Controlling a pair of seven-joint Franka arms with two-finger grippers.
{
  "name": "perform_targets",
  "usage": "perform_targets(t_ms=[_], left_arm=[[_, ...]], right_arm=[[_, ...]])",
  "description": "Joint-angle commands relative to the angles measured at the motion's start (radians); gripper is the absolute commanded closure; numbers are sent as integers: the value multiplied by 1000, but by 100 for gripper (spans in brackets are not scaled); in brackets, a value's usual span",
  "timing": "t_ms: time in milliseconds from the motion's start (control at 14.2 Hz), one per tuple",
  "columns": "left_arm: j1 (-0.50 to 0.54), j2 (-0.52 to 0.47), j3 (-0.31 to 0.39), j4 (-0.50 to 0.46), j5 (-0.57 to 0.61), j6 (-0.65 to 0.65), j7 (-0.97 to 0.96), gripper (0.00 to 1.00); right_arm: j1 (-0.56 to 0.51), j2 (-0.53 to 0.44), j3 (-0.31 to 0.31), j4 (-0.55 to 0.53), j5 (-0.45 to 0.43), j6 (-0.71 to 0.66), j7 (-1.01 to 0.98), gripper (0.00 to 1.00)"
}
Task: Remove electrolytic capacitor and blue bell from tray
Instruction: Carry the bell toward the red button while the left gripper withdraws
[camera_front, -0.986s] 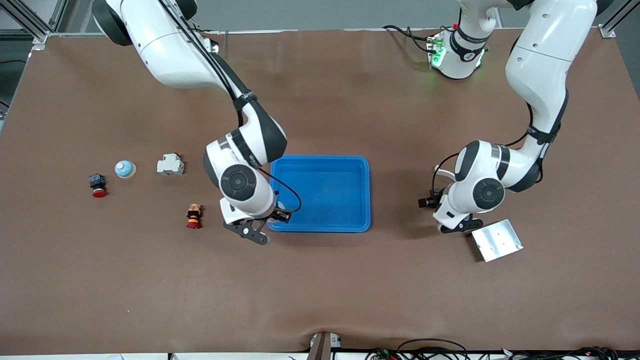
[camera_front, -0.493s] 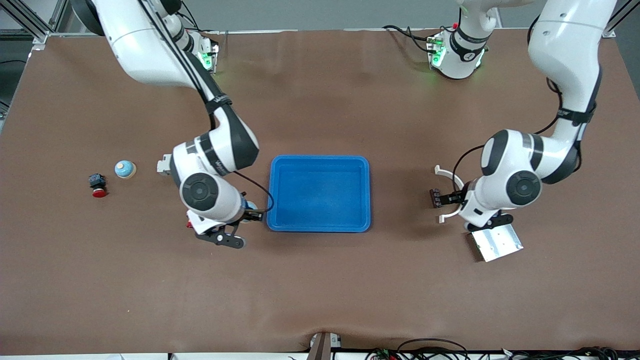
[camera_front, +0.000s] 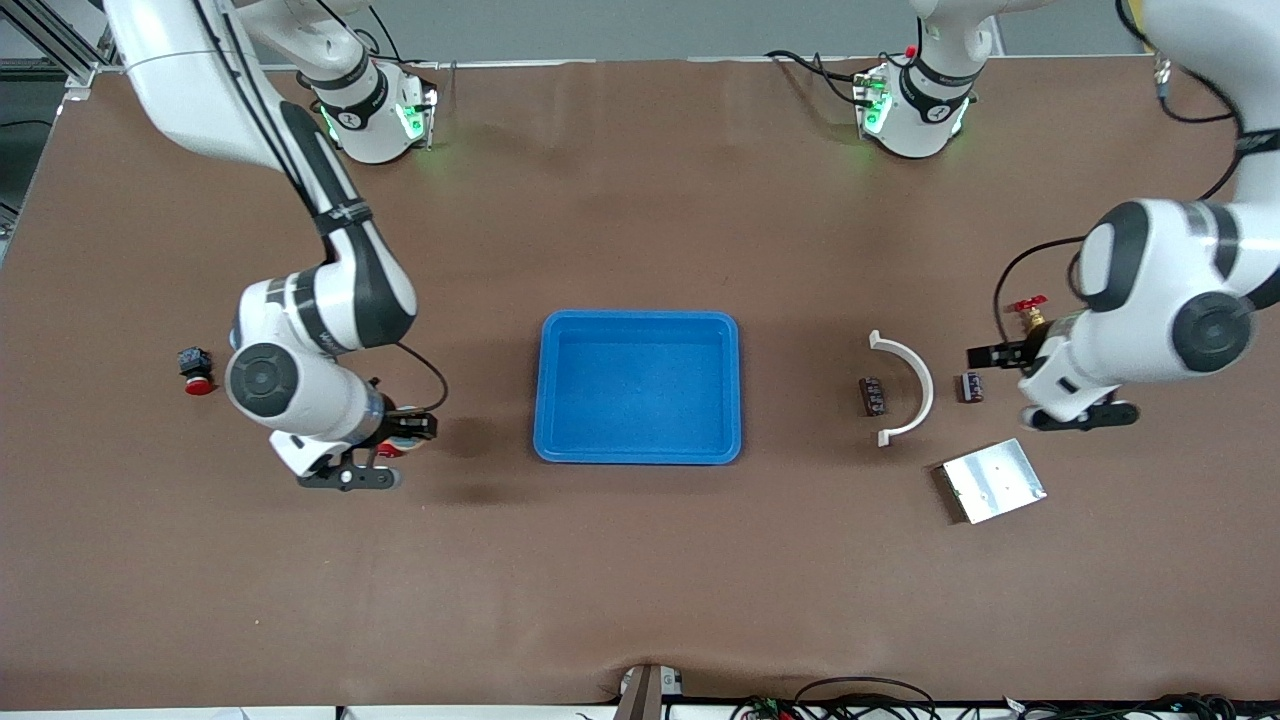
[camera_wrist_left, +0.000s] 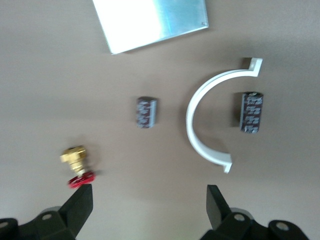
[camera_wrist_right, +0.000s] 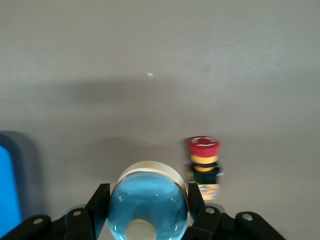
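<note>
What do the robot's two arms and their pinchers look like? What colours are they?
Both arms are glossy white with rounded shells, dark grey bands and round black caps at the joints. Thin black cables loop along each wrist. The left gripper and right gripper are black, with flat fingers fixed by small silver screws. Green lights glow on the two white bases at the table's edge.

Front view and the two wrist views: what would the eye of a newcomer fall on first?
The bright blue tray at the middle of the table stands out first. Toward the right arm's end, the right gripper has its jaws shut on the blue bell, well above the table beside a red push button. The left gripper hangs with jaws open over the table near two dark capacitors and a white curved clip.
</note>
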Motion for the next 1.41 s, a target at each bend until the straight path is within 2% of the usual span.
perform_targets(t_ms=[0, 282, 423, 564, 845, 916, 986, 1127, 1198, 1339], left_arm=[[30, -124, -11, -14, -44, -87, 54, 0], [62, -210, -5, -6, -72, -135, 55, 0], [68, -215, -3, 26, -72, -147, 55, 0], [70, -215, -5, 52, -72, -179, 55, 0], [59, -213, 4, 78, -76, -201, 55, 0], [36, -216, 30, 80, -78, -203, 55, 0], [-31, -219, 100, 80, -78, -203, 55, 0], [-219, -233, 299, 80, -79, -203, 55, 0], [-252, -235, 337, 90, -79, -203, 55, 0], [-252, -223, 339, 150, -79, -203, 48, 0]], right_arm=[[-86, -51, 22, -81, -2, 38, -141, 100], [-194, -53, 24, -133, 10, 103, -354, 100], [-254, -47, 27, -142, 16, 121, -450, 100], [-294, -42, 27, -142, 63, 124, -544, 100], [-330, -51, 26, -196, 96, 132, -626, 100], [-331, -60, 26, -224, 96, 156, -630, 100], [-333, -76, 26, -265, 96, 188, -640, 100], [-331, -85, 27, -316, 96, 253, -640, 100], [-331, -83, 27, -328, 96, 271, -640, 100], [-333, -79, 27, -334, 96, 291, -641, 100]])
